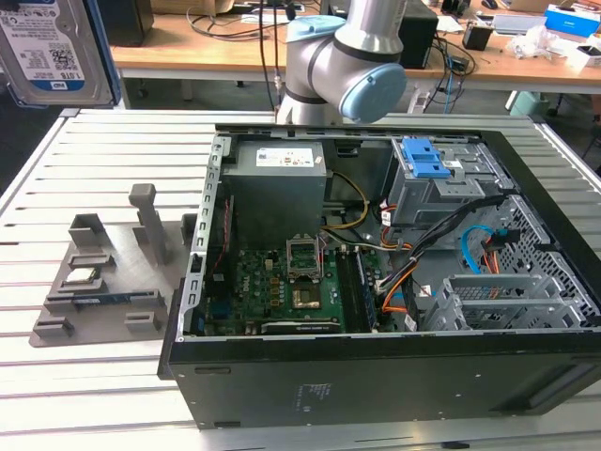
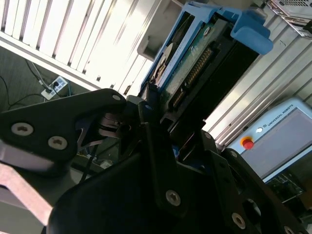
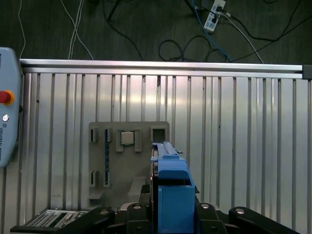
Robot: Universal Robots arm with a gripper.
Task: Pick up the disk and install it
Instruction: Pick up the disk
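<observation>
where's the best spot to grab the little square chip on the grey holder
Probably its two opposite side edges, from straight above: the chip lies flat in a shallow seat on the grey holder, so mostly its top is exposed.

The disk [image 1: 52, 52], at the exterior view's far left, is cut off by the picture's top and side edges, so only part of its label [image 1: 47, 42] shows. The arm [image 1: 347, 56] is cut at the top edge, and the computer case [image 1: 376, 376] at the exterior view's right. In the second wrist view, the claw [image 2: 168, 122] hides the disk's gripped end behind its black body. In the first wrist view, an edge cuts the teach pendant [image 3: 7, 126].
</observation>
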